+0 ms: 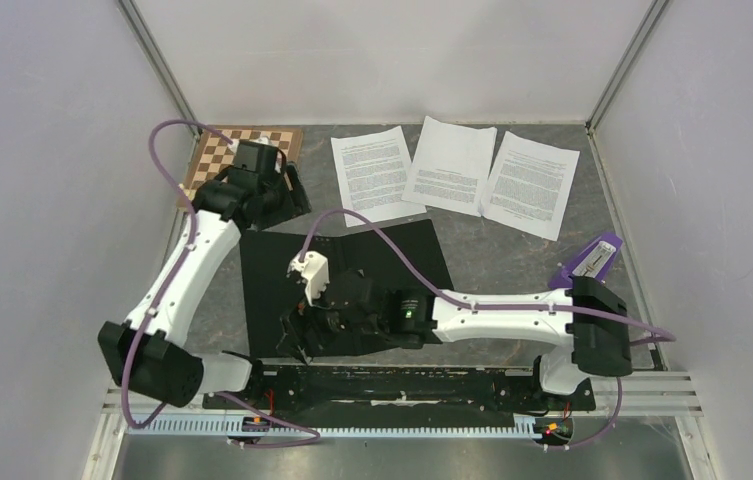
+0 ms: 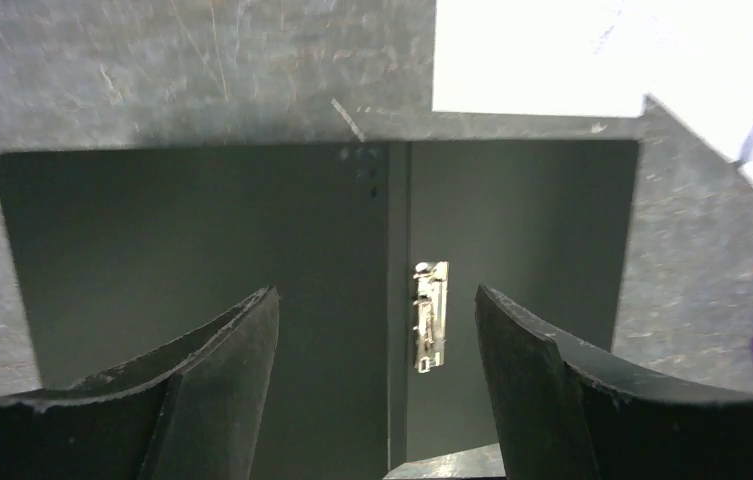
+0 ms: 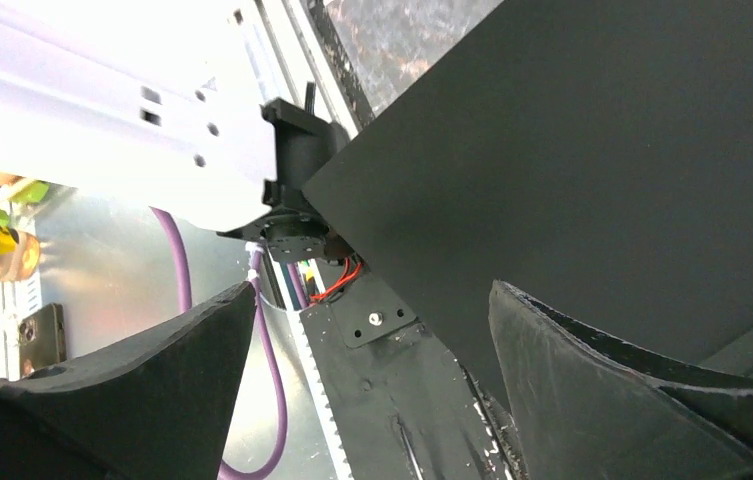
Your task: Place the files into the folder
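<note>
The folder (image 1: pixel 392 250) lies open on the table, black inner faces up, with a metal clip (image 2: pixel 430 315) beside its spine. Three files lie side by side behind it: a left sheet (image 1: pixel 377 175), a middle sheet (image 1: pixel 449 165) and a right sheet (image 1: pixel 532 185). My left gripper (image 1: pixel 287 205) hangs open above the folder's far left corner, and in its wrist view the left gripper (image 2: pixel 377 300) looks down on the folder (image 2: pixel 202 250) with nothing between its fingers. My right gripper (image 1: pixel 297 340) stands open at the folder's near left corner. In the right wrist view the folder (image 3: pixel 572 150) edge runs past the right gripper (image 3: pixel 372 290), which grips nothing.
A wooden chessboard (image 1: pixel 214 155) sits at the back left, partly under the left arm. A purple object (image 1: pixel 592 258) lies at the right edge. The arms' mounting rail (image 1: pixel 402 385) runs along the near edge, and grey walls close in both sides.
</note>
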`<act>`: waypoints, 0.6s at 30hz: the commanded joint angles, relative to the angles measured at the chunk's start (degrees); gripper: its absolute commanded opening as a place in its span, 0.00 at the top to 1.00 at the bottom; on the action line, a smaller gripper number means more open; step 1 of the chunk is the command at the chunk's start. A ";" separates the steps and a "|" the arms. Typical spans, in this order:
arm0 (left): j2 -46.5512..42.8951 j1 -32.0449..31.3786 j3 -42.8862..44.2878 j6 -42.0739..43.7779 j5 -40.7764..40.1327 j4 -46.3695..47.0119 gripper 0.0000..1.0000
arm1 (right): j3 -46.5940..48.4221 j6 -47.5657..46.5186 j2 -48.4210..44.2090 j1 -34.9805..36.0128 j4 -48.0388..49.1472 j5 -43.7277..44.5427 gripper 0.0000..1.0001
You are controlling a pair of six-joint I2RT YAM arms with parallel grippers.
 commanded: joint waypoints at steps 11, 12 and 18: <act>6.61 0.21 -6.71 -2.21 2.11 8.82 0.22 | -8.45 -1.27 -7.44 -11.20 -13.41 20.96 0.18; 6.95 0.17 -6.46 -2.08 1.67 8.91 0.22 | -8.51 -1.83 -5.96 -12.06 -13.54 21.46 0.20; 8.73 0.25 -6.40 -1.23 2.32 10.73 0.22 | -2.60 -4.13 6.06 -14.74 -14.31 24.64 0.27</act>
